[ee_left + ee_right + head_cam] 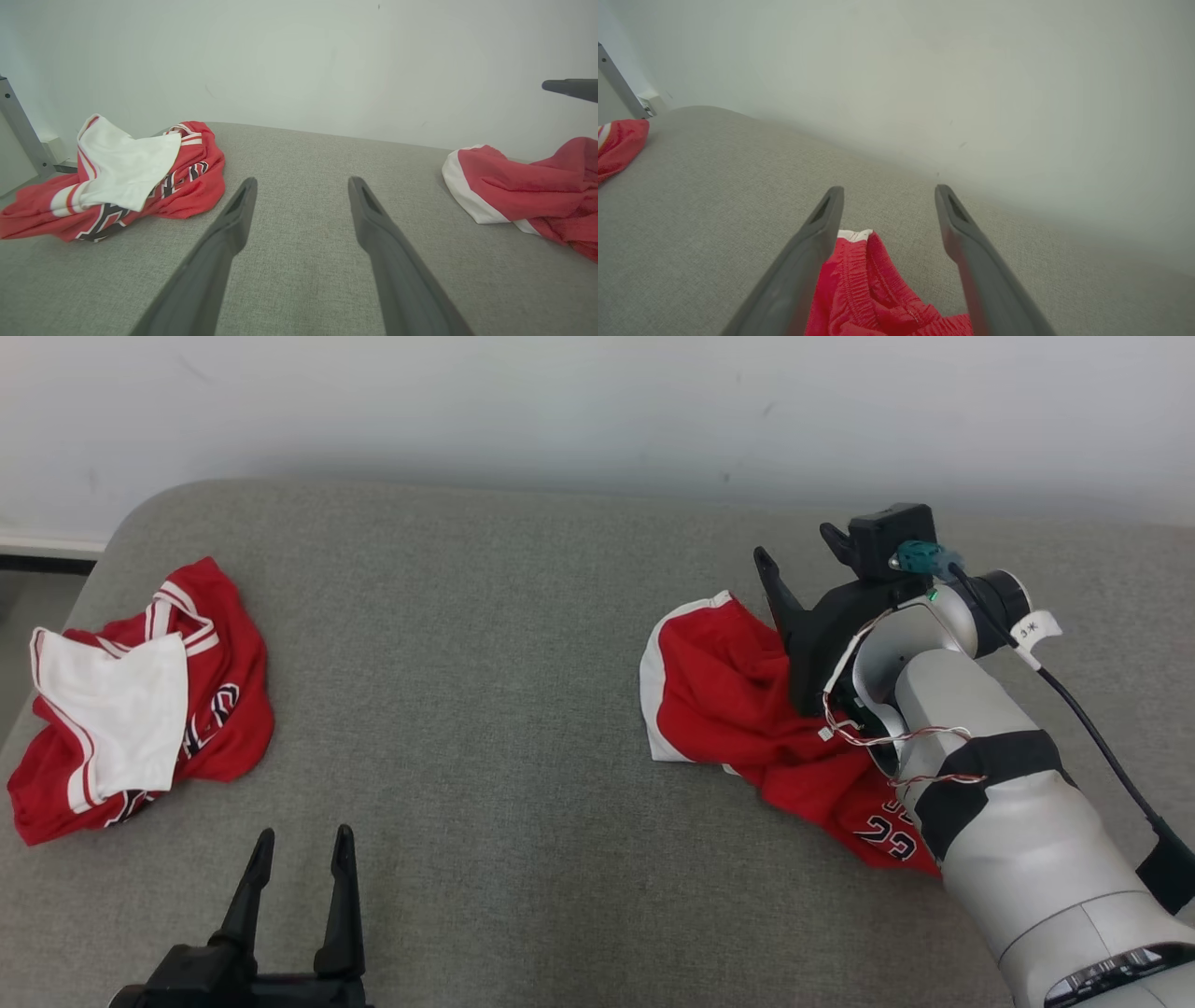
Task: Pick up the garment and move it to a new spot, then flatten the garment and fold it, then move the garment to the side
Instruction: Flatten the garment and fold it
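Right gripper [798, 545] hangs wide open and empty over the grey cushion [523, 644]. It is poised above the crumpled red garment [719, 695] on the cushion's right side, likely to pinch its white-edged hem [855, 234]. Well apart, near a second red jersey [140, 709], the left gripper [305, 833] rests open and empty.
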